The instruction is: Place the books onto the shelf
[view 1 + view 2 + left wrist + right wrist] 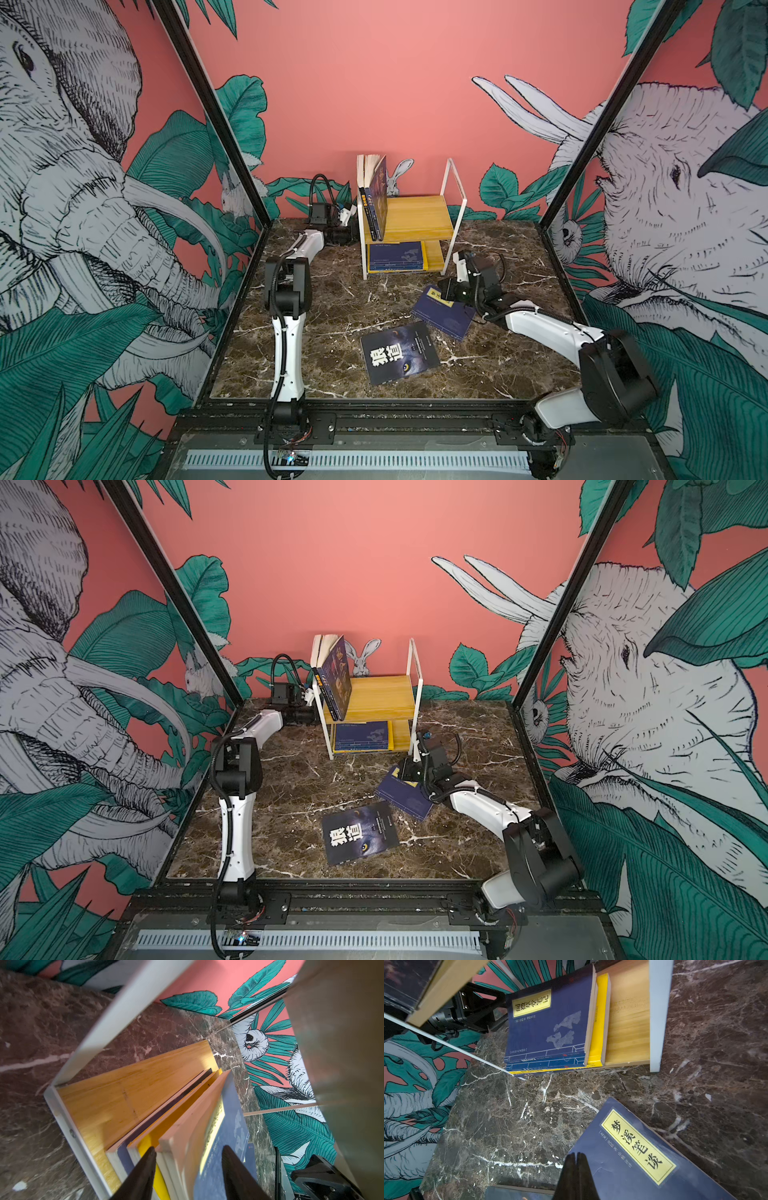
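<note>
The shelf (415,216) (382,696) stands at the back of the marble table. A few books (376,199) stand upright at the left of its top board. A flat stack of books (395,255) (550,1028) (228,1118) lies on the lower board (627,1022). My left gripper (189,1148) (347,235) is at the shelf's left side, open, its jaws straddling the stack's end. A navy book with a yellow label (440,320) (623,1167) lies on the table. My right gripper (576,1154) (441,287) is shut and empty at its corner. A dark book with white characters (399,357) (359,837) lies nearer the front.
Mural walls and black frame posts (232,124) close in the table on the left, right and back. The shelf's white metal frame (455,195) rises above the top board. A black rail (374,409) runs along the table's front edge.
</note>
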`<state>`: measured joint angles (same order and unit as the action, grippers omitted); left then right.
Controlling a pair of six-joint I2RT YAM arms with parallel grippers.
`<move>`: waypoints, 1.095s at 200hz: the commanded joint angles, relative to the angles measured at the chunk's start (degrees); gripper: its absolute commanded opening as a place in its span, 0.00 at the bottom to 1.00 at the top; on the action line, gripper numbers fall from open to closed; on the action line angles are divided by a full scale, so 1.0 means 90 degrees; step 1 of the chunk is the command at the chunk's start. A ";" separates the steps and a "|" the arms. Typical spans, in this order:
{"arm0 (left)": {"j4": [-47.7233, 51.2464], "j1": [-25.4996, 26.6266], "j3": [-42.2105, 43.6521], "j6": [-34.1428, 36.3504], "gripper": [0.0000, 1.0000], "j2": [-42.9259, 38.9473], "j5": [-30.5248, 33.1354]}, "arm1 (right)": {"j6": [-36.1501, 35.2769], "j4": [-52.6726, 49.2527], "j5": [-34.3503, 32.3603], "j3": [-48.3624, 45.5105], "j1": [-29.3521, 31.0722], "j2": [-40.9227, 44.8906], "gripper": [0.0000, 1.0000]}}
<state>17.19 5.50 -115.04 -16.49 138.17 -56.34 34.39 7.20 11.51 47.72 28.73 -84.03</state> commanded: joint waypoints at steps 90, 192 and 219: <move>-0.1112 0.0064 -0.0118 -0.0799 0.25 0.0205 -0.0625 | 0.0075 0.0391 -0.0114 -0.0240 0.0150 -0.0129 0.00; -0.0950 0.0112 -0.0068 -0.0803 0.11 0.0139 -0.0606 | 0.0112 0.0398 -0.0230 -0.0235 0.0178 -0.0136 0.00; -0.0988 0.0118 -0.0036 -0.0820 0.00 0.0087 -0.0595 | 0.0201 0.0535 -0.0300 -0.0135 0.0206 -0.0228 0.00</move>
<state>8.86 6.07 -115.04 -23.97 140.05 -60.64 34.96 9.02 10.24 45.87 30.04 -85.36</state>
